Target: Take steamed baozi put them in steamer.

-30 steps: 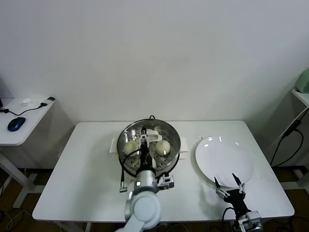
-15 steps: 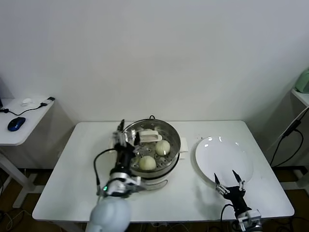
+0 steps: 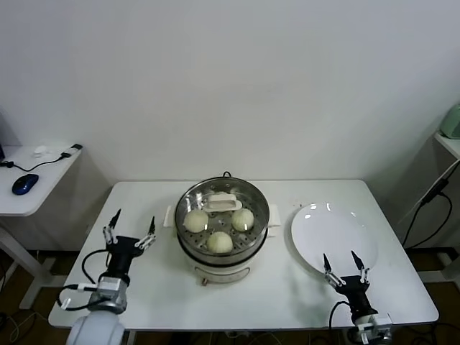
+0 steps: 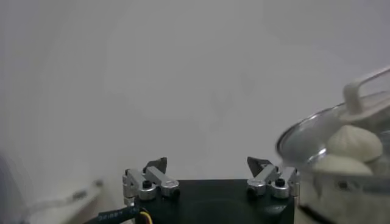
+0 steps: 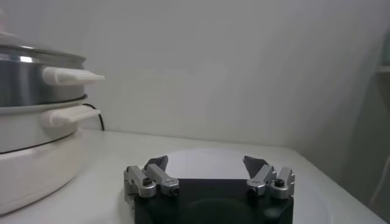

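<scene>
The steamer (image 3: 188,248) stands mid-table, a steel pot on a cream base. Three steamed baozi lie on its perforated tray: one at the left (image 3: 195,220), one at the right (image 3: 243,218), one at the front (image 3: 220,242). A glass lid with a white handle (image 3: 224,203) rests flat over the whole tray; in the left wrist view the lid (image 4: 365,85) lies above the baozi (image 4: 353,143). My left gripper (image 3: 130,228) (image 4: 207,164) is open and empty, left of the steamer. My right gripper (image 3: 344,268) (image 5: 206,162) hangs open and empty at the near rim of the plate.
A flat white plate (image 3: 334,237) (image 5: 201,161) lies right of the steamer (image 5: 30,79). A side table with a blue mouse (image 3: 24,184) stands off to the left, and a shelf edge (image 3: 449,140) and cable at the far right.
My left gripper let go of the lid's handle and drew back from over the steamer to the left side of the table. The right arm barely moved.
</scene>
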You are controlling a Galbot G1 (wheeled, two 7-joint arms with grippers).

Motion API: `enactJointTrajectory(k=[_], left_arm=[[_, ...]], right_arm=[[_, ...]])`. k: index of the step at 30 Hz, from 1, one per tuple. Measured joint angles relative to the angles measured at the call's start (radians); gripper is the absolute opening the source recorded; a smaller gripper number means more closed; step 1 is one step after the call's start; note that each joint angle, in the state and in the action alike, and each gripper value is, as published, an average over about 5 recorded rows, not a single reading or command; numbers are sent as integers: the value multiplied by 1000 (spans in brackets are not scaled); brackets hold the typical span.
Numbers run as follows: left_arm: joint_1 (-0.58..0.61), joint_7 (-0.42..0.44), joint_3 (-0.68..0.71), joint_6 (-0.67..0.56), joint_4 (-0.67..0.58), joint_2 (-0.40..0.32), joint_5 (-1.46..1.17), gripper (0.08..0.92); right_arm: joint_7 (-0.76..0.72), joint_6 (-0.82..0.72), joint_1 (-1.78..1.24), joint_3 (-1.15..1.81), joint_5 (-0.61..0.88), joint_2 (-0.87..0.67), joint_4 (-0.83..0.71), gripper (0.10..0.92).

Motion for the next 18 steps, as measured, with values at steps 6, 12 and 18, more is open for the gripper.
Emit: enactJointTrajectory(k=[6,12,18], left_arm=[[21,19,-31,-110,126,14,-171,823],[40,34,-40,-177,207,21,-258,823],[60,46,-42,-209,240,24,-306,823]], right_arm=[[16,0,-7,7,5,7,2,823],[22,-5,-11,8,8,13,11,823],[28,-8,-11,9,10,16,17,823]])
